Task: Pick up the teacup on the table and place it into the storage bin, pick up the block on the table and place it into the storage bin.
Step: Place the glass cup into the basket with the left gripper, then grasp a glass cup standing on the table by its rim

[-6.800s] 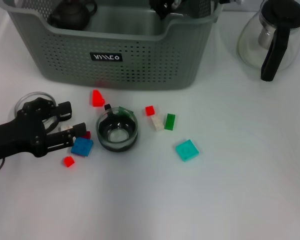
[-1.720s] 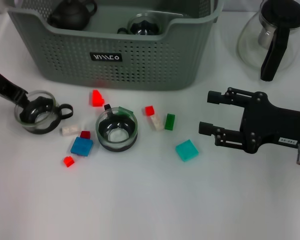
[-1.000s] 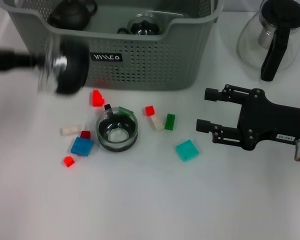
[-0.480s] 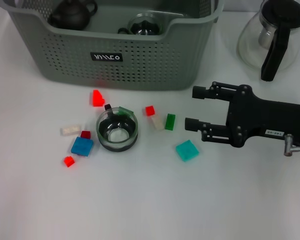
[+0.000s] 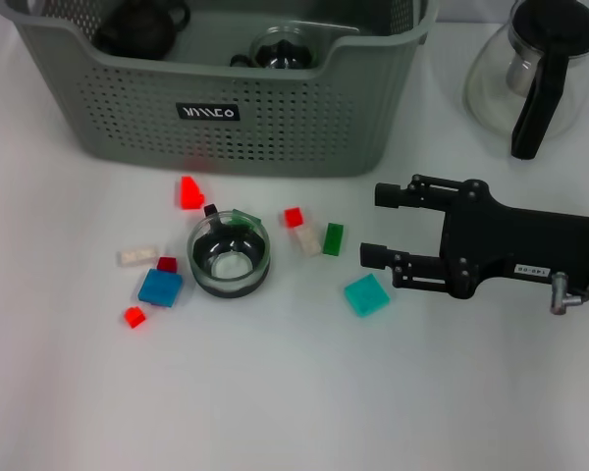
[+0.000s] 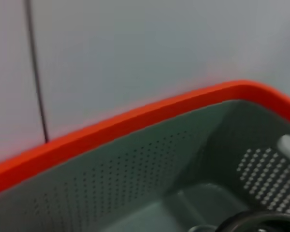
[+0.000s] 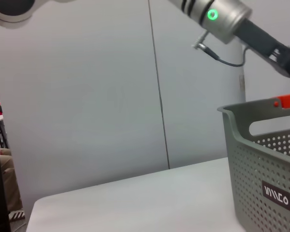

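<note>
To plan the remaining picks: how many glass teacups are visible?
2: one teacup on the table beside the blue block, another teacup inside the storage bin, whose walls may hide more.

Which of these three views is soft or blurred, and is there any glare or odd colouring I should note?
Head view: sharp and evenly lit, faint shadows, highlights on the glass carafe with a black handle. Left wrist view: soft throughout, the grey-green perforated storage bin filling its lower part at close range, its rim showing orange-red. Right wrist view: clear, flat light, no glare.
</note>
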Robot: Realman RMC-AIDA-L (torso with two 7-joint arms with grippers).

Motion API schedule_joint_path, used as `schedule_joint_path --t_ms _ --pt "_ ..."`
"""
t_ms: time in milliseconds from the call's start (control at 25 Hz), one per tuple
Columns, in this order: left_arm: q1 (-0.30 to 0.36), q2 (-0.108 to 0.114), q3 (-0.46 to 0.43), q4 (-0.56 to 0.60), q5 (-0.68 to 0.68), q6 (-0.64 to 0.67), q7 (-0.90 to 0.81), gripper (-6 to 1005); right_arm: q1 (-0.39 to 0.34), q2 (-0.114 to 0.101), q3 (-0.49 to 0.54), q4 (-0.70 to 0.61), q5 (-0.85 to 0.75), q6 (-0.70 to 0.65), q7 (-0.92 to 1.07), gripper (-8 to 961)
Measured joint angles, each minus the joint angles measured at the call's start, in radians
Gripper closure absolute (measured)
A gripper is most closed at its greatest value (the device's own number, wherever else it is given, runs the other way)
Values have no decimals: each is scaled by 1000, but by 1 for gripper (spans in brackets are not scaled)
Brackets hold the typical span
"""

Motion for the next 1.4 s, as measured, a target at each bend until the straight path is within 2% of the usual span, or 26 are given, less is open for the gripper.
schedule_joint_path --t_ms 120,240,360,560,880,960,1080,1160,1240,1320,1400 --pt "-34 -43 75 -20 119 -88 -4 873 1 0 0 6 0 0 0 208" --pt "-63 -100 117 -62 257 -173 -10 868 2 0 -1 8 0 1 0 208" --pt "-82 -133 128 -108 326 -222 -5 863 1 0 -1 8 0 2 0 208" --pt "-92 -138 160 -173 337 -280 -13 853 2 1 -1 9 0 12 0 208" --pt "-101 -133 143 -229 334 -311 -17 839 1 2 -1 12 0 12 0 207" --pt "-96 -132 102 -194 322 -284 -22 800 0 2 -1 12 0 12 0 207" --pt "-52 -138 -50 -57 214 -172 29 691 -2 2 -1 12 0 12 0 207" --pt "-4 -133 -178 36 46 -47 114 619 -2 2 0 14 0 12 0 207" --pt "45 -102 -293 62 -199 98 191 549 0 1 -1 18 0 12 0 207" --pt "91 -55 -380 13 -430 222 248 479 1 2 -1 20 0 11 0 207" --pt "143 7 -452 -120 -688 356 323 479 2 2 -1 20 0 11 0 208"
